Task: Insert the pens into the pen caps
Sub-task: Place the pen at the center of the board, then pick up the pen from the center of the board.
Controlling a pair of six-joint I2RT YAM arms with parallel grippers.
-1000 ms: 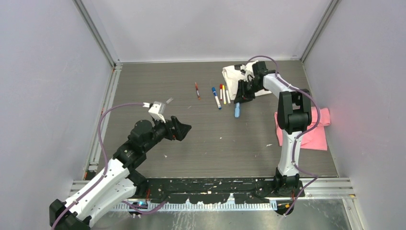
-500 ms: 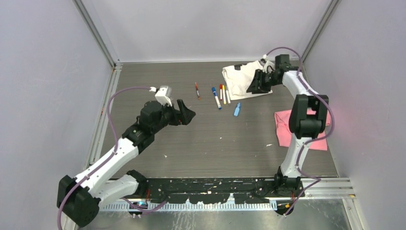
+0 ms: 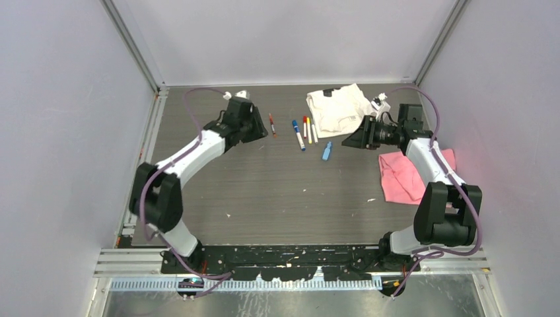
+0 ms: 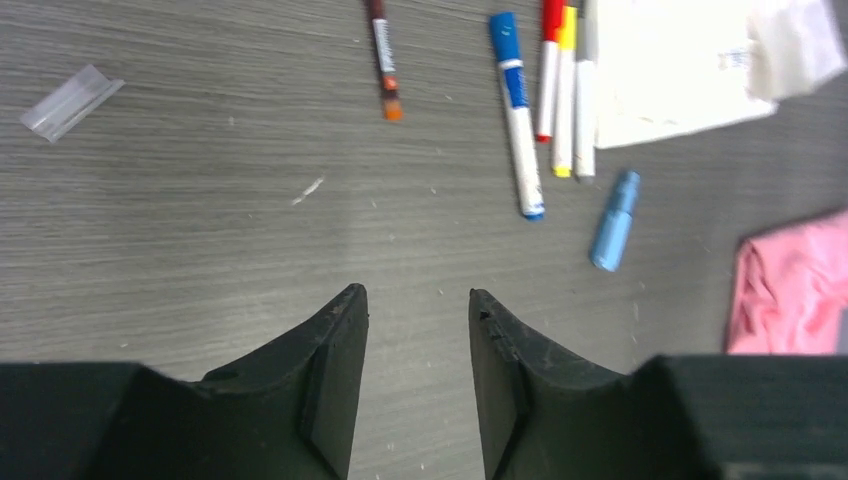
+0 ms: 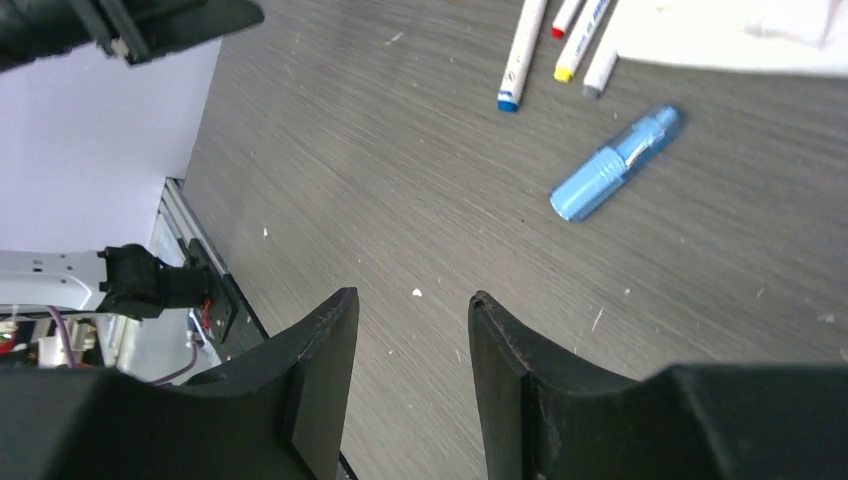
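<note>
Several pens lie at the far middle of the table: a dark red-grey pen [image 3: 271, 124] [image 4: 382, 55], a white pen with blue ends [image 3: 298, 135] [image 4: 518, 120], and red-, yellow- and grey-tipped white pens [image 3: 310, 130] [image 4: 565, 90] side by side. A light blue cap-like piece [image 3: 326, 151] [image 4: 613, 220] [image 5: 615, 163] lies alone, nearer than them. My left gripper [image 3: 262, 132] [image 4: 418, 295] is open and empty just left of the dark red pen. My right gripper [image 3: 347, 140] [image 5: 413, 297] is open and empty, just right of the light blue piece.
A white cloth [image 3: 337, 109] [image 4: 680, 70] lies at the far right beside the pens. A pink cloth [image 3: 403, 175] [image 4: 790, 290] lies under the right arm. A small clear plastic scrap [image 4: 70, 100] lies to the left. Pale grey-white walls enclose the table.
My left arm has swung from the near left far forward to beside the dark red pen. My right gripper has left the white cloth and come nearer, beside the light blue piece.
</note>
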